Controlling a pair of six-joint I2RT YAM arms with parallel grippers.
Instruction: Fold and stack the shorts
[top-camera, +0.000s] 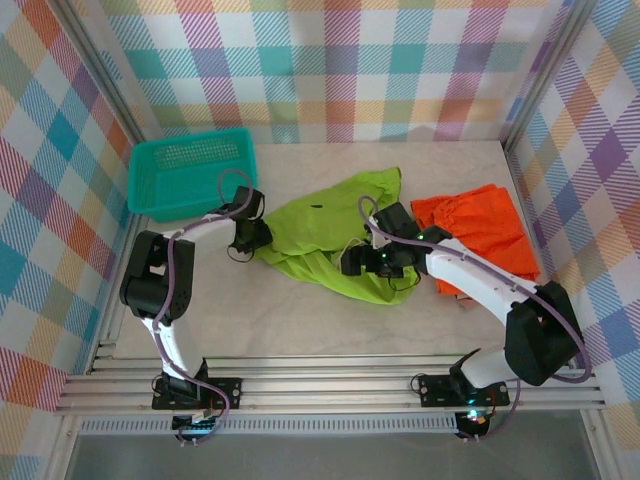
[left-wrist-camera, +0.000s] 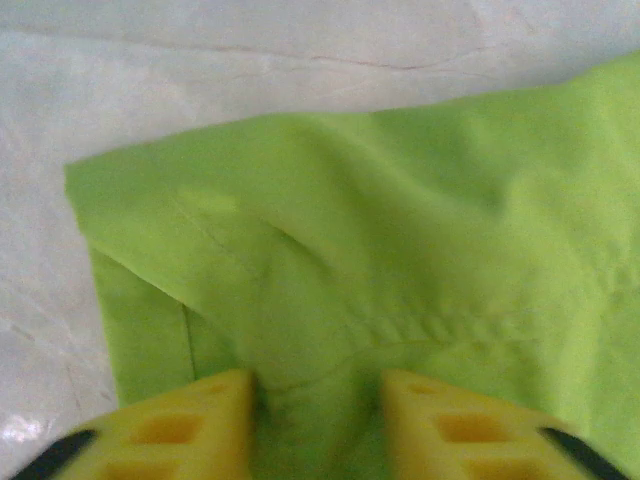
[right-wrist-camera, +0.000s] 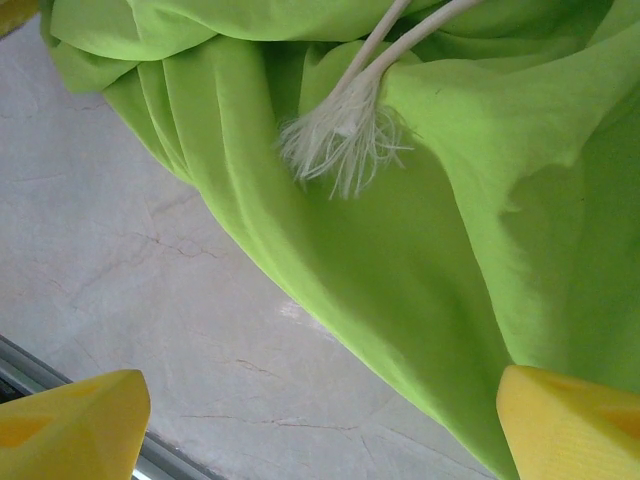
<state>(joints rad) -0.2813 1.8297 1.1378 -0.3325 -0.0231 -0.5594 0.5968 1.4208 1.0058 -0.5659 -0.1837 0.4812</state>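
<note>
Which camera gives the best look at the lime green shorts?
Top external: the whole lime green shorts lie crumpled mid-table. Left wrist shows one corner bunched in the left claw; right wrist shows folds and a frayed white drawstring.

The top camera looks down from high behind the near edge over the whole table (top-camera: 300, 325); each wrist camera (very close in) faces the lime green shorts (top-camera: 320, 235), which all views share.
</note>
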